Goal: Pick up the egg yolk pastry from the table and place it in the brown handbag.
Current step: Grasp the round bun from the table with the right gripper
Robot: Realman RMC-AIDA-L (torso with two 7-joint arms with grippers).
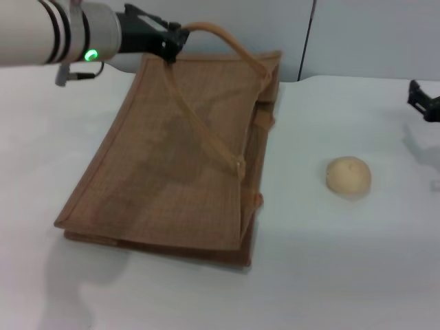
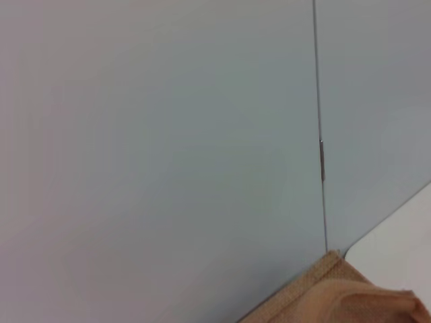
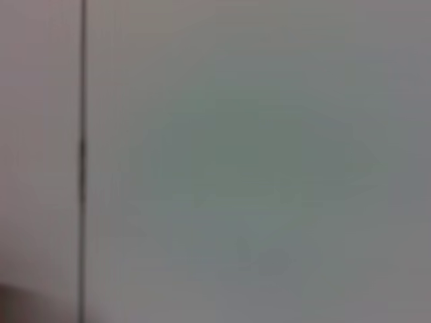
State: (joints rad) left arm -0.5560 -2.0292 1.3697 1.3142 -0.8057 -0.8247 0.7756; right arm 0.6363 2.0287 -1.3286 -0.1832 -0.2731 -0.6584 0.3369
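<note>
One brown handbag [image 1: 172, 165], handle pinched by the left end effector [image 1: 172, 45]; one egg yolk pastry [image 1: 348, 176] beside.

Likely lab or test room: bare white table [image 1: 330, 275], plain grey panelled wall [image 2: 168, 134].

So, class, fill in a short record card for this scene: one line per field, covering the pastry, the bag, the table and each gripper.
Pastry: egg yolk pastry sits on the table, to the bag's right, apart from it, untouched.
Bag: brown handbag lies tilted, one side raised by its handle.
Left gripper: left gripper at the bag's far left corner, fingers closed on the handle, lifting it.
Right gripper: right gripper at the table's far right edge, away from the pastry.
Pastry in bag: not yet.
</note>
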